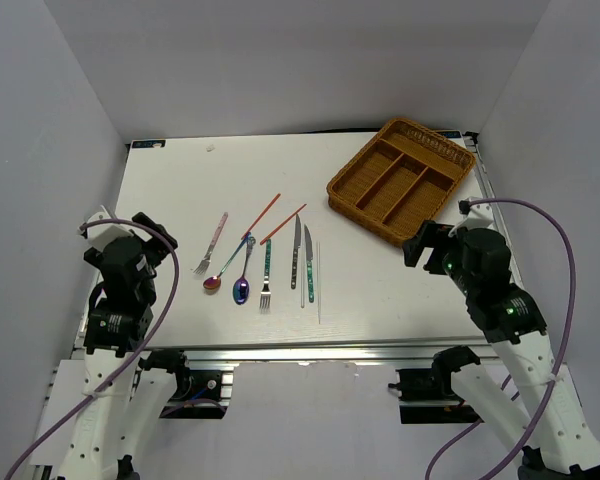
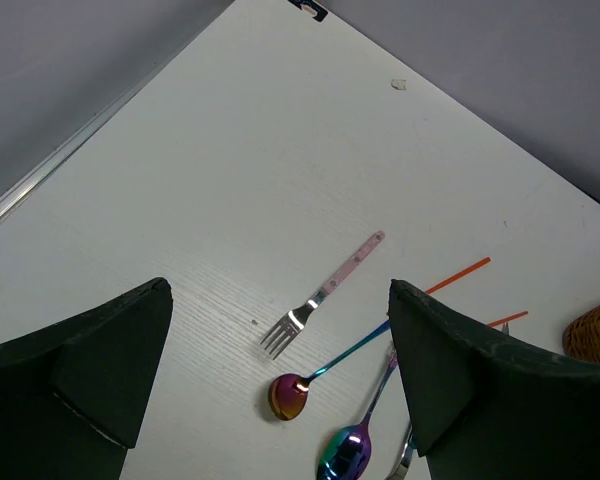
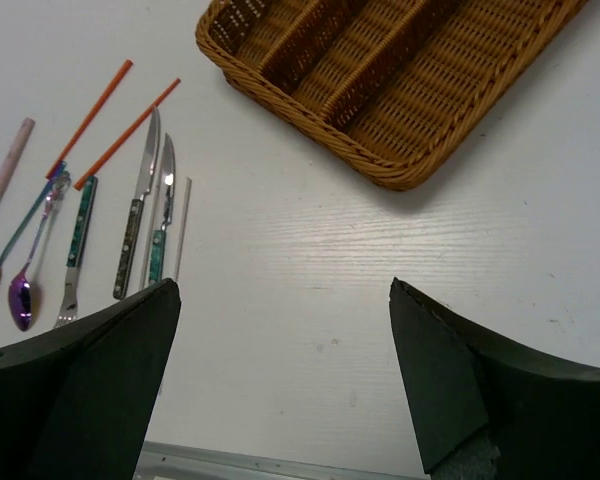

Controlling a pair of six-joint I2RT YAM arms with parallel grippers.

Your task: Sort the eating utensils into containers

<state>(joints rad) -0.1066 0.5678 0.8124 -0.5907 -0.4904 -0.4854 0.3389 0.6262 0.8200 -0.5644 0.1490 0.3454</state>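
The utensils lie in a row on the white table. A pink-handled fork (image 1: pixel 212 243) (image 2: pixel 325 295) lies at the left. Beside it are two iridescent spoons (image 1: pixel 242 288) (image 2: pixel 292 392), a teal-handled fork (image 1: pixel 266 275) (image 3: pixel 75 240), two knives (image 1: pixel 301 258) (image 3: pixel 138 210), two red-orange chopsticks (image 1: pixel 270 218) (image 3: pixel 110 110) and pale chopsticks (image 1: pixel 317 280) (image 3: pixel 183 225). The brown wicker tray (image 1: pixel 334 187) (image 3: pixel 280 100) stands at the far right with nothing in its compartments. My left gripper (image 1: pixel 148 245) (image 2: pixel 278 290) is open and empty, left of the utensils. My right gripper (image 1: pixel 420 245) (image 3: pixel 283 285) is open and empty, just in front of the tray.
White walls enclose the table on three sides. A metal rail (image 1: pixel 310 352) runs along the near edge. A small pale speck (image 1: pixel 210 148) lies at the far left of the table. A corner of the tray (image 2: pixel 595 335) shows in the left wrist view.
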